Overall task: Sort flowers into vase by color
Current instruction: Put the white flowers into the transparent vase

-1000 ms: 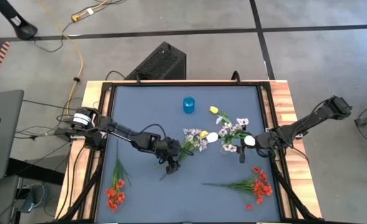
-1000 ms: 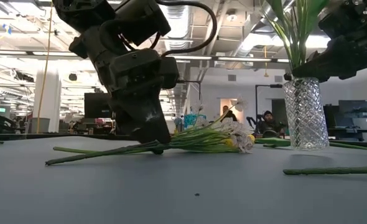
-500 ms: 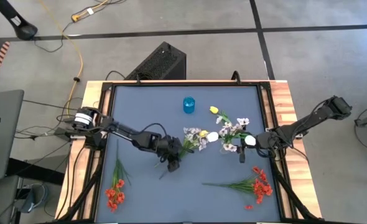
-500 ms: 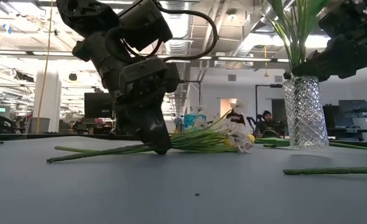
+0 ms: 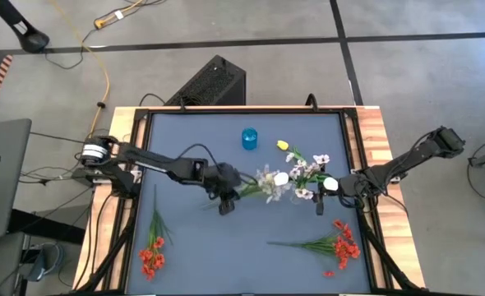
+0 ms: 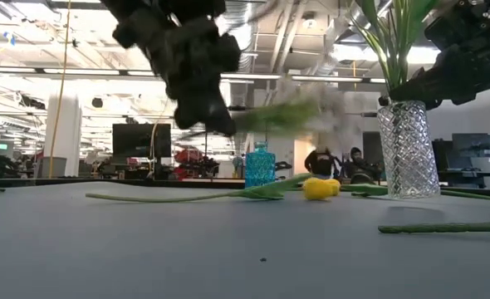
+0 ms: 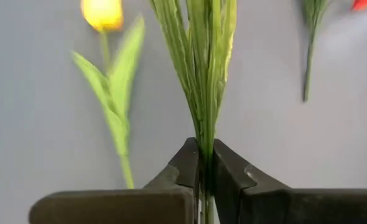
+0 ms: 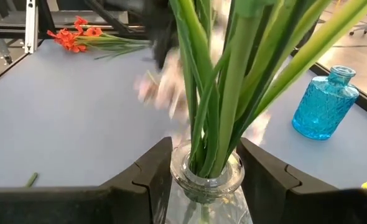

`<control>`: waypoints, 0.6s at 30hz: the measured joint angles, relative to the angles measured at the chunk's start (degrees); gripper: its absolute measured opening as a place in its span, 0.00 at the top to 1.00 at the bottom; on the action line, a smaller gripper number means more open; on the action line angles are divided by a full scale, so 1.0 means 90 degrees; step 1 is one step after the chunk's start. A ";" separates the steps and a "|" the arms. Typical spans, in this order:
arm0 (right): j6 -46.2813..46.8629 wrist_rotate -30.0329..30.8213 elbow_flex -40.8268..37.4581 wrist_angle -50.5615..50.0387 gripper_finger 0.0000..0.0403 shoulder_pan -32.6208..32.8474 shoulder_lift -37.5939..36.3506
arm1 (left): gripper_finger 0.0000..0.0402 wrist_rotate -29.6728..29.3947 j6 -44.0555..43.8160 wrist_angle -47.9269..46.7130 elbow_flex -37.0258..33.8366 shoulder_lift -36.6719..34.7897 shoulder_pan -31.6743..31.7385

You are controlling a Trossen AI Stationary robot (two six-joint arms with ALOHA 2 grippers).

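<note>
1. The left gripper (image 5: pixel 224 200) sits at the centre of the high view, its fingers clamped on the green stems of a pale spray (image 5: pixel 265 182) of small blossoms.
2. In the low view that gripper (image 6: pixel 220 124) hangs in the upper middle of the frame, well clear of the table (image 6: pixel 145 249), and the spray (image 6: pixel 299 106) reaches off to its right as a blur.
3. The left wrist view shows the two dark fingers (image 7: pixel 230 173) pressed together on the bundle of stems (image 7: pixel 202 74).
4. A yellow tulip (image 6: pixel 318 188) lies flat on the table below, right of centre in the low view; the left wrist view shows it (image 7: pixel 102 12) at its upper left.
5. The right gripper (image 5: pixel 334 191) is at centre right of the high view, its fingers (image 8: pixel 267 171) closed around a glass vase (image 8: pixel 207 186).
6. In the low view the vase (image 6: pixel 406 149) stands upright at the right and holds several green stems.
7. A blue bottle (image 5: pixel 249 138) stands in the upper middle of the table.
8. One red flower bunch (image 5: pixel 152 251) lies at the lower left of the table in the high view, and another (image 5: pixel 333 242) at the lower right.
9. A yellow tulip head (image 5: pixel 283 145) shows just right of the bottle; whether it is in the vase I cannot tell.
</note>
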 joint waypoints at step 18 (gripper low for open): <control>-0.0075 0.0000 0.0000 0.0145 0.54 -0.0002 -0.0002 | 0.98 -0.2807 0.1222 0.0450 -0.0034 -0.1742 0.0717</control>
